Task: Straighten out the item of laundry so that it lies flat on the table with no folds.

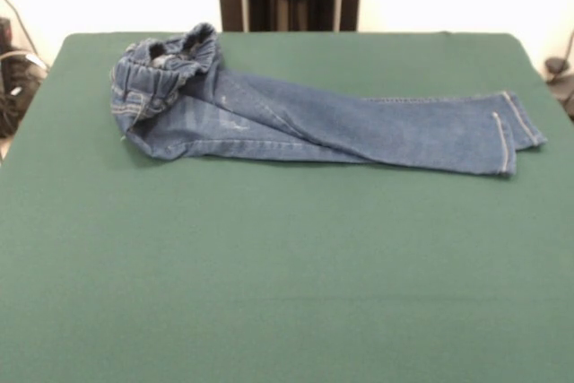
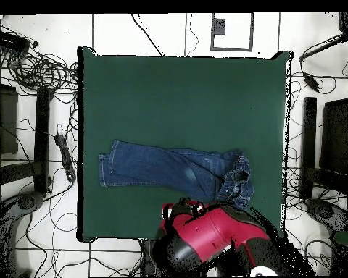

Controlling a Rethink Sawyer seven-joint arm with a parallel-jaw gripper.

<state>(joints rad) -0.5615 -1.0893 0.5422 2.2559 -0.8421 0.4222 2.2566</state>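
The jeans (image 1: 305, 118) lie on the green table (image 1: 287, 266), in the half nearer the robot and well clear of the opposite edge; in the front view the legs stretch rightward, one laid partly over the other, and the hems sit stacked close to the table's right edge; the waistband end is bunched and turned over on itself at the left, its elastic gathered into a rumpled heap that stands a little above the cloth; a pale faded patch shows on the thigh just beside that heap; in the overhead view the same garment (image 2: 173, 168) runs across the table (image 2: 184, 94) with the hems at the picture's left and the crumpled waistband at the right, near the arm; the red and black arm (image 2: 209, 235) sits drawn back at the table's edge by the base, its bulk overhanging the green surface just beside the waistband but not visibly touching the denim; the gripper (image 2: 183, 208) appears only as small dark and pale parts at the arm's tip, and whether its fingers are spread or pressed together cannot be told; nothing is seen pinched in it; cables (image 2: 39, 72) lie tangled on the floor beside the table.
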